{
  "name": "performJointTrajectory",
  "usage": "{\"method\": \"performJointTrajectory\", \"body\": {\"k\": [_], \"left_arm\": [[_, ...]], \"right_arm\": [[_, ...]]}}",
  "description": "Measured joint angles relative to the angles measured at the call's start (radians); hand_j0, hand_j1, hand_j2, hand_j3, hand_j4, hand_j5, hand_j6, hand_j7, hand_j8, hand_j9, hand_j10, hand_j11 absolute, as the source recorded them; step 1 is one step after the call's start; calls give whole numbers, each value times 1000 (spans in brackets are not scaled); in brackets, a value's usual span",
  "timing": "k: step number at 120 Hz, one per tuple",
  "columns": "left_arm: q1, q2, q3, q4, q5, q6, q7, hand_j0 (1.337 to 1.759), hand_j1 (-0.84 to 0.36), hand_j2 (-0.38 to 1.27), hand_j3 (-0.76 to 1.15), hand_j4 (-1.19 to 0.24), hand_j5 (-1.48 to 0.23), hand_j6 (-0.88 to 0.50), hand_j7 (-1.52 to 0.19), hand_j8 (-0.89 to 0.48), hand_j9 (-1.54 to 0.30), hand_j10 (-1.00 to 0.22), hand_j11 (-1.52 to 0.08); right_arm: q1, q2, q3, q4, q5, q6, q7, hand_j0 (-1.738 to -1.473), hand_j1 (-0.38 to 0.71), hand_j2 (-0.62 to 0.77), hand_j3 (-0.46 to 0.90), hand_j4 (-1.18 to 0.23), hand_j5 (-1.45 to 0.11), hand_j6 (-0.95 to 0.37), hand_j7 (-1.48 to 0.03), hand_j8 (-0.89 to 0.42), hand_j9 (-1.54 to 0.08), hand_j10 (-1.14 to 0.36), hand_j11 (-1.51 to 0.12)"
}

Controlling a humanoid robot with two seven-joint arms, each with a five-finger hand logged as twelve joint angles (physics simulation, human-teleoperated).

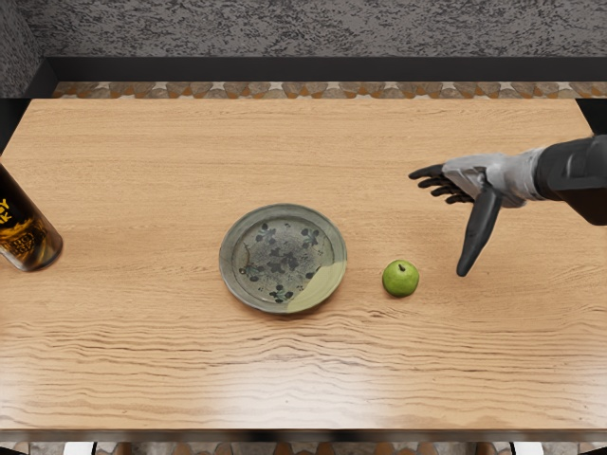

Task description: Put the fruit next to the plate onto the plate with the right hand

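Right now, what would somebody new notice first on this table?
The small green fruit pops out first, lying just right of the patterned plate, not touching it. The robot's right hand hovers behind and right of it, fingers spread, holding nothing. A dark bottle sits at the left edge.

Lighting: bright, even and diffuse, falling from above.
Surface (pixel 142 171): uniformly lit wood, with a broad pale sheen across the near middle.
Shadows: thin and soft, hugging the lower rims of the plate (pixel 232 251) and the green apple (pixel 400 278).
Highlights: the apple is lighter on its upper side; warm reflections show on the dark bottle (pixel 24 232), which is cropped at the left edge.
Back wall: dimmer, with a grainy texture.
Focus: sharp edge to edge; the right robot hand (pixel 469 194) is crisp in outline.
Geometry: the surface borders run straight.
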Motion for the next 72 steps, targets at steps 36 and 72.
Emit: {"method": "performJointTrajectory", "body": {"k": [36,72], "left_arm": [[-1,0,0,0,0,0,0,1658,348,0,0,-1,-1,-1,-1,-1,-1,-1,-1],[-1,0,0,0,0,0,0,1658,348,0,0,-1,-1,-1,-1,-1,-1,-1,-1]], "right_arm": [[-38,97,-16,49,-158,-204,0,-1658,-349,1,0,-3,0,-4,0,-4,0,-3,0],[-123,153,-34,68,-206,-304,0,-1658,-324,-3,0,-24,-28,-25,-27,-24,-28,-23,-28]]}}
